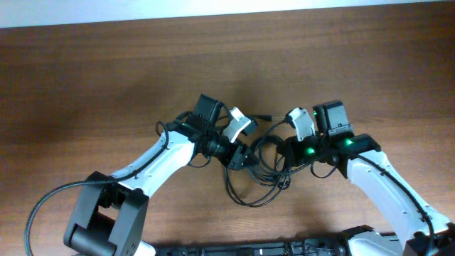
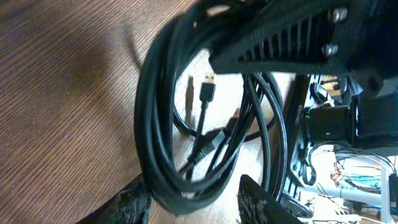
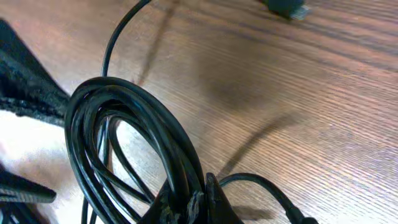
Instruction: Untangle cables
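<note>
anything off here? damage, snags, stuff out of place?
Nothing stands out. The cables are one loose coil, pinched by the right gripper and sitting between the left gripper's fingers; whether the left is clamped is unclear. A USB plug sits loose inside the loop. No fraying or kinks visible.

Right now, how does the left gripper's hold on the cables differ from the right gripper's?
The left gripper has its fingers wide apart around the thick bundle of cables; the right gripper has its fingers almost touching, pinched on the strands. Whether the left gripper presses the bundle is unclear; the right gripper plainly clamps. Both are at the same coil.
</note>
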Robot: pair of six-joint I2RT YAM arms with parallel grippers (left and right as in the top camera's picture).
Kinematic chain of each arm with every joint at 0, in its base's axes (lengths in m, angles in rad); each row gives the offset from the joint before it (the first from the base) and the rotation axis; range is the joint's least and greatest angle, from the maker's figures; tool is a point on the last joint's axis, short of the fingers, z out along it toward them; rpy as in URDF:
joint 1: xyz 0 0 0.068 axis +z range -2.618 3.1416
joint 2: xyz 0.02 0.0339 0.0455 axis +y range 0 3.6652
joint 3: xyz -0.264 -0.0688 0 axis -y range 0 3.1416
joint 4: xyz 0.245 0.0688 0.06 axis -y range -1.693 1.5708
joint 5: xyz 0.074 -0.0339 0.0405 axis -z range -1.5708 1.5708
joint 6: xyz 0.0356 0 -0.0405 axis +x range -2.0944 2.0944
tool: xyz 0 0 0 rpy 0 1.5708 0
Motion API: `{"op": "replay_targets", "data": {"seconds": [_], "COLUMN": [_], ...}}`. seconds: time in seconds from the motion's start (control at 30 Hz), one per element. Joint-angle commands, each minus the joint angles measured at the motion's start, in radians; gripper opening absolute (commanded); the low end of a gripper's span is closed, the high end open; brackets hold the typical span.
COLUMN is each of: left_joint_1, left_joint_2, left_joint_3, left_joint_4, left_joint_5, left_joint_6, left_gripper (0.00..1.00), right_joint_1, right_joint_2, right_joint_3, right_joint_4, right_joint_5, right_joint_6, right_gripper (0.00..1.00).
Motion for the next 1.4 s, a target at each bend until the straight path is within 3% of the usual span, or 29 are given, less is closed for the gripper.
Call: {"op": "replay_targets", "data": {"seconds": [0.0,0.03,0.17,0.23,0.3,0.43,0.57,0.7,0.77,0.8,0.83,1.0,1.13,1.2,1.23,1.27,1.37], "left_joint_1": [0.006,0.013,0.017,0.017,0.017,0.017,0.017,0.017,0.017,0.017,0.017,0.017,0.017,0.017,0.017,0.017,0.017], "left_joint_2": [-0.005,-0.005,-0.005,-0.005,-0.005,-0.005,-0.005,-0.005,-0.005,-0.005,-0.005,-0.005,-0.005,-0.005,-0.005,-0.005,-0.005], "left_joint_3": [0.010,0.010,0.010,0.010,0.010,0.010,0.010,0.010,0.010,0.010,0.010,0.010,0.010,0.010,0.010,0.010,0.010], "left_joint_4": [-0.001,0.000,0.019,0.029,0.025,0.021,0.020,0.021,0.021,0.021,0.021,0.021,0.021,0.021,0.021,0.021,0.021], "left_joint_5": [0.022,0.022,0.022,0.022,0.023,0.022,0.022,0.021,0.021,0.021,0.021,0.022,0.022,0.022,0.022,0.022,0.022], "left_joint_6": [0.012,0.012,0.008,0.001,0.001,0.001,0.002,0.002,0.002,0.002,0.002,0.001,0.001,0.001,0.002,0.002,0.001], "left_gripper": [0.12,0.09,0.26,0.03,0.00,0.00,0.00,0.00,0.00,0.00,0.00,0.00,0.00,0.00,0.00,0.00,0.00], "right_joint_1": [-0.008,-0.008,-0.008,-0.008,-0.008,-0.008,-0.008,-0.008,-0.008,-0.008,-0.008,-0.009,-0.008,-0.008,-0.008,-0.008,-0.008], "right_joint_2": [-0.001,-0.001,-0.001,-0.001,-0.001,-0.001,-0.001,-0.001,-0.001,-0.001,-0.001,-0.001,-0.001,-0.001,-0.001,-0.001,-0.001], "right_joint_3": [0.011,0.012,0.012,0.012,0.012,0.012,0.012,0.011,0.012,0.011,0.011,0.011,0.011,0.011,0.011,0.011,0.011], "right_joint_4": [0.006,0.006,0.009,0.007,0.007,0.014,0.172,0.097,0.075,0.048,0.038,0.011,-0.003,-0.001,-0.002,0.006,0.008], "right_joint_5": [-0.073,-0.103,-0.207,-0.208,-0.208,-0.201,-0.139,-0.120,-0.117,-0.072,-0.026,0.175,0.130,0.129,0.119,0.084,0.077], "right_joint_6": [0.022,0.022,0.018,0.018,0.018,0.018,0.018,0.011,0.011,0.011,0.012,0.078,0.120,0.120,0.120,0.115,0.112], "right_gripper": [0.04,0.04,0.04,0.05,0.49,0.49,0.48,0.40,0.31,0.12,0.09,0.09,0.09,0.13,0.26,0.30,0.29]}}
